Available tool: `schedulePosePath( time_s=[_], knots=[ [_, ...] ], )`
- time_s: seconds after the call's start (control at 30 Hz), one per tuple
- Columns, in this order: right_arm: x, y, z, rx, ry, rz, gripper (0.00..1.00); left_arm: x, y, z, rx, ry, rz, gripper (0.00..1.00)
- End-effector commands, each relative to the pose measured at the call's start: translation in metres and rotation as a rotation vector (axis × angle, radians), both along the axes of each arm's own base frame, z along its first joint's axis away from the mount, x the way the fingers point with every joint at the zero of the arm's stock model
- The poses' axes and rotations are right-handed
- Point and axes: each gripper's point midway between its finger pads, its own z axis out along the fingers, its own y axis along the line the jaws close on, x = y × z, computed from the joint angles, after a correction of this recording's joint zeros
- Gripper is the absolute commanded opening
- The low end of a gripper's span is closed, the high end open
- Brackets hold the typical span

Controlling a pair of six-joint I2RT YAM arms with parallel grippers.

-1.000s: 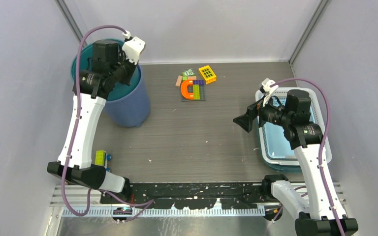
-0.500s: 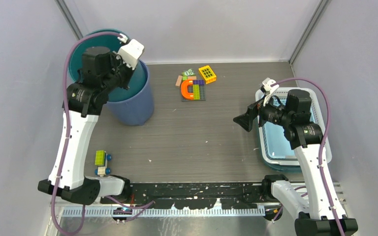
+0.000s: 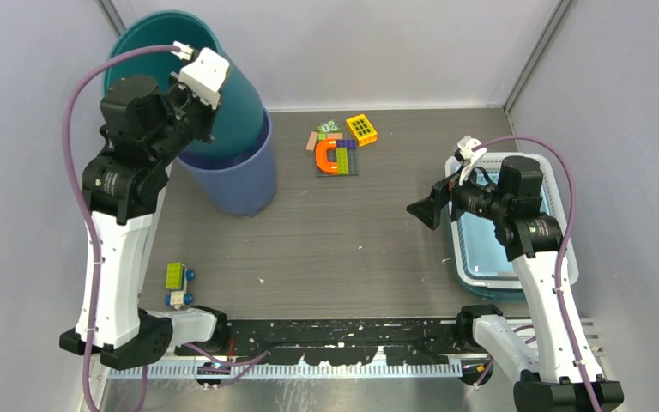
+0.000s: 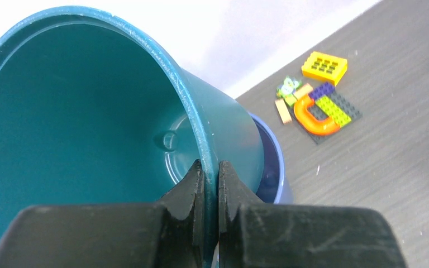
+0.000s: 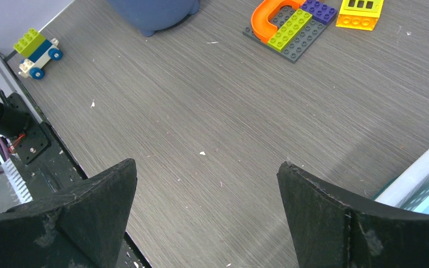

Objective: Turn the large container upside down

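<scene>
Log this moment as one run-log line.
left claw: shut on teal bucket rim | teal bucket: tilted, base inside blue bucket | right claw: open, empty | flip: not done

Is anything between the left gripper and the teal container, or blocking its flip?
Nothing is between them: the left gripper is shut on the rim of the teal container. Its base sits inside the blue container, whose wall may hinder the flip.

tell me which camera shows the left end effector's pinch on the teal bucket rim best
Left wrist: the left end effector is shut on the teal bucket rim, one finger inside, one outside. Top external shows the bucket tilted in the blue bucket, but the wrist hides the pinch. Right wrist shows no teal bucket.
</scene>
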Motion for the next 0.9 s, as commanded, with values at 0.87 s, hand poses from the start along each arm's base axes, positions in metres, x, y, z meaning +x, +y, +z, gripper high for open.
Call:
schedulePosePath(
  time_s=[0.87],
  knots=[
    [-0.022,-0.041,0.072,-0.262,-0.226,-0.112,1.00,-0.129,-0.120,0.087,-0.411,0.064,-0.883,0.00]
  ],
)
